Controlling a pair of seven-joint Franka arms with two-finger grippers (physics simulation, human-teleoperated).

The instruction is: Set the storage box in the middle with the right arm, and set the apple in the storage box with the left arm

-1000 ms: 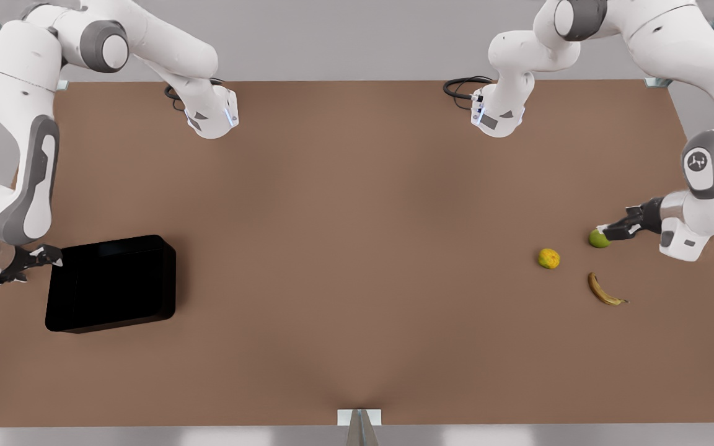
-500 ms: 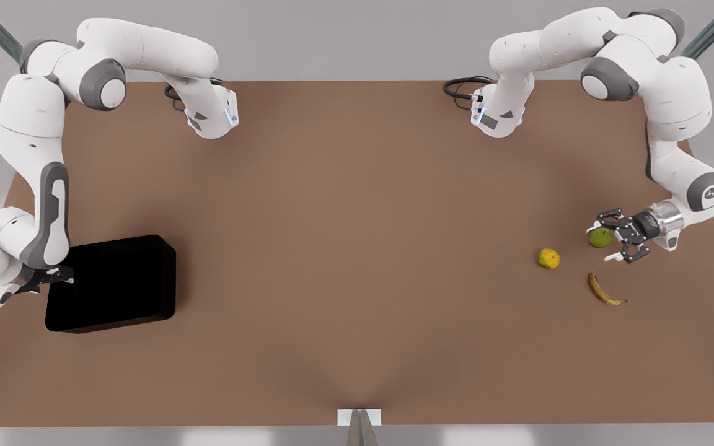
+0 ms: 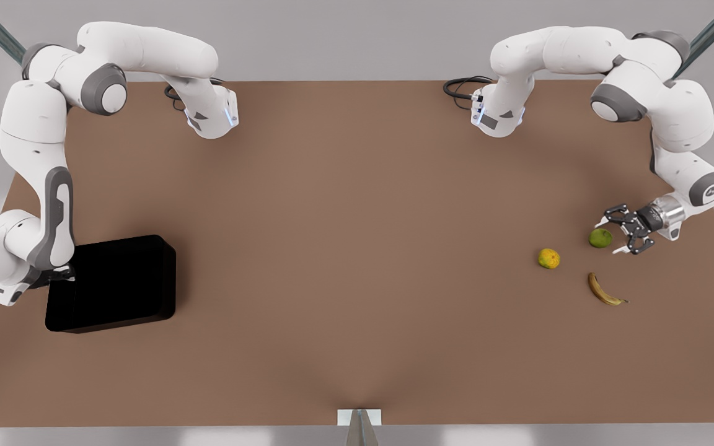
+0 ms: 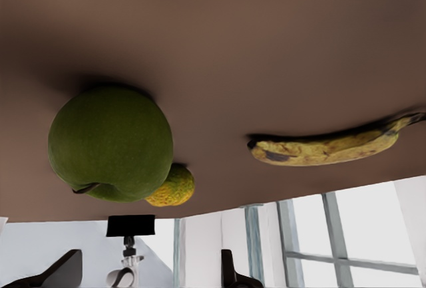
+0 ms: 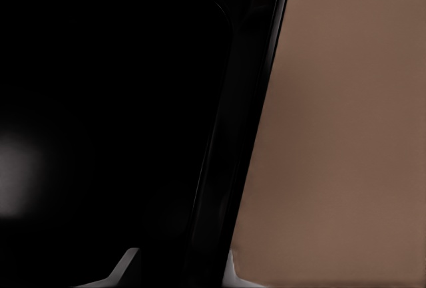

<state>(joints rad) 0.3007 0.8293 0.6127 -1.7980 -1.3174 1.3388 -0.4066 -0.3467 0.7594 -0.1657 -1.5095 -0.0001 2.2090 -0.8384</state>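
At the left side of the front view we see the right arm (image 3: 35, 179), white with grey joints, bending down from the upper left of the frame to the lower left. Its right gripper (image 3: 59, 274) is at the left wall of the storage box (image 3: 112, 285). In the right wrist view two pale fingertips (image 5: 126, 265) stand one on each side of this wall, apart from each other, but we cannot tell if they press it.

The storage box is a big glossy black bin with rounded corners and low walls. It rests on the brown matte table (image 3: 357, 248) in the lower left part of the front view, well apart from the centre.

At the right side of the front view the left arm (image 3: 673, 118) curves from the top of the frame down to the right edge, and its silver wrist points toward the frame's left. The left gripper (image 3: 617, 230), a black skeletal claw, is spread, with the fingers above and below the apple (image 3: 600, 238) in the frame. We cannot tell if they touch it.

The apple is small, round and green, with a smooth skin, and it lies on the table. The orange fruit (image 3: 549, 258), rough and yellow-orange, is near it to the lower left. The banana (image 3: 605, 291), curved and brownish-yellow with dark spots, lies below the apple.
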